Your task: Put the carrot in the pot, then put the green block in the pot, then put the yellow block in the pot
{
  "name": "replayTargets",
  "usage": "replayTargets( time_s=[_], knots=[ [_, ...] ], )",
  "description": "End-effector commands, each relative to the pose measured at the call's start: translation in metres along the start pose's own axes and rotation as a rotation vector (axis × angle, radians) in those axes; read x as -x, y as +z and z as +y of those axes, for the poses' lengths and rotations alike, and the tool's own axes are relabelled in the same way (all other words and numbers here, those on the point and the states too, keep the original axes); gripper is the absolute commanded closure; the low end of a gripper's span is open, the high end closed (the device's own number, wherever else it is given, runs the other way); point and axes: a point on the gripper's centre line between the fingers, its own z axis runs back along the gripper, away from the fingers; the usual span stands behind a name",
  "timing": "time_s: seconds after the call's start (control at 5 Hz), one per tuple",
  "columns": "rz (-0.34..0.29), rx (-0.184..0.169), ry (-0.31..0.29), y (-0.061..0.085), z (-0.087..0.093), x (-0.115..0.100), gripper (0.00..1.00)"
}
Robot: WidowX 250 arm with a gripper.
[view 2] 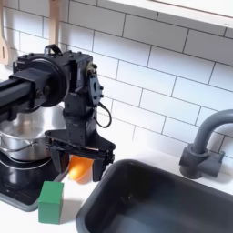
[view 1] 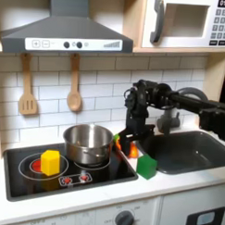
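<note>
Carrot (view 2: 80, 167) inside open claw (view 2: 80, 164), mostly hidden by fingers; pot (view 1: 88, 144) partly behind arm in second exterior view.

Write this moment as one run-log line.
pincer: around carrot, beside pot | green block: on counter | yellow block: on stove

I see the counter (view 1: 102, 193) carrying the pot (view 1: 87, 143) and yellow block (view 1: 50, 162) on its stovetop (view 1: 33, 180), with the green block (view 1: 145, 166) toward the front edge.

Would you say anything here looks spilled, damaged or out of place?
Nothing stands out. The pot sits upright on the stove, the yellow block and green block rest flat, and the hand is around the carrot.
</note>
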Motion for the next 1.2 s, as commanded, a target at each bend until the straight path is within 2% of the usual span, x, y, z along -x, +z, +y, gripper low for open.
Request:
replayTargets(
  time_s=[0.0, 0.4, 1.0],
  knots=[
    [-0.007, -0.002, 0.031, -0.0018, 0.0089, -0.0146, 0.0],
    [0.003, -0.006, 0.025, -0.0057, 0.0065, -0.0104, 0.0],
    [-0.024, -0.012, 0.044, 0.0001, 0.0147, -0.02, 0.0]
  ],
)
